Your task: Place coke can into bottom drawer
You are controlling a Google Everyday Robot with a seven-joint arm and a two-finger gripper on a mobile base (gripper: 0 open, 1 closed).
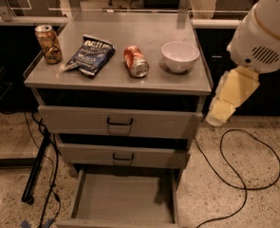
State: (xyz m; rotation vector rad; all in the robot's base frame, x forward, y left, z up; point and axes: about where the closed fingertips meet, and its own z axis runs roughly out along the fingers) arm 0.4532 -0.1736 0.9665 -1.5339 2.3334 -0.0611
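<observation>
Coke can (135, 61) lies sideways on the desk (154, 82): light, smooth, likely to roll; I would grasp mid-body. Claw (227, 99) hangs right of it; state I cannot tell.

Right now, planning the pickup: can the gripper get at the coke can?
Probably yes. The coke can lies on its side, uncovered, between the chip bag and the bowl. The gripper hangs beside the cabinet on the bowl's side, so it would need to lift over the bowl.
</observation>
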